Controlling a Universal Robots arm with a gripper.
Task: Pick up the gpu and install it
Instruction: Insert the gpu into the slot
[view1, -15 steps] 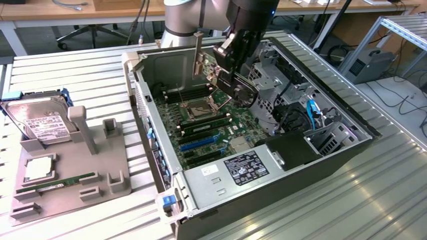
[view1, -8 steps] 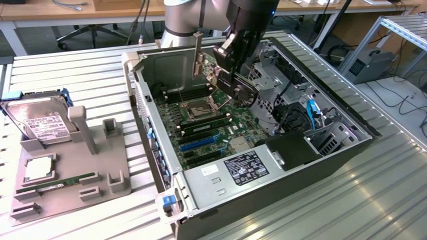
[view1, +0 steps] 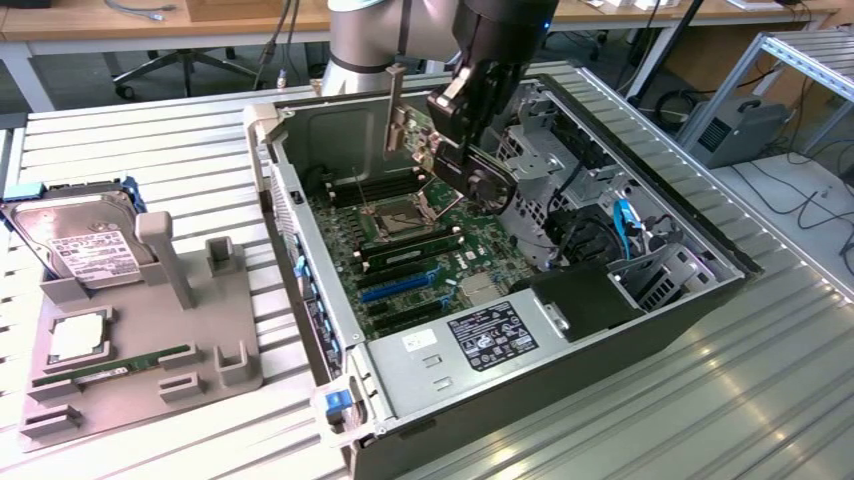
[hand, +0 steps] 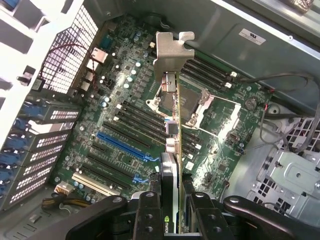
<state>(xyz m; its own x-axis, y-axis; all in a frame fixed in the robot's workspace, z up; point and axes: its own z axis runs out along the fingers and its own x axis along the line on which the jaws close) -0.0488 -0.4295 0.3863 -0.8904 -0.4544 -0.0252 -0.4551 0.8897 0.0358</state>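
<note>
So the gpu (hand: 172, 125) is up in the air inside the open case (view1: 667, 320), pinched on its two faces by the claw (hand: 172, 210). The claw is closed part-way, with a finger (hand: 150, 210) on each side of the card. The card hangs edge-down with its silver bracket (hand: 172, 55) at the far end from the grip, pointing toward the back wall of the case.

Progress-wise, I'd call the pick-up half done. The install half isn't: the card's lower edge sits clear above the motherboard (hand: 125, 115) and isn't in any slot. From the wrist view it lines up roughly over the CPU socket (hand: 195, 107) area, with the blue slot (hand: 122, 142) off to one side of it.

Room looks tight but workable to me. The drive cage (view1: 534, 160) is just beside the claw on the exterior view's right, with cables (view1: 621, 225) further along. The rear slot covers (hand: 30, 165) are well apart from the bracket, and the power supply (view1: 487, 335) is out of the way at the near end.

Outside the case, the hard drive (view1: 80, 245) and memory stick (view1: 114, 367) sit on the grey holder (view1: 147, 330) on the worktop (view1: 160, 150).
</note>
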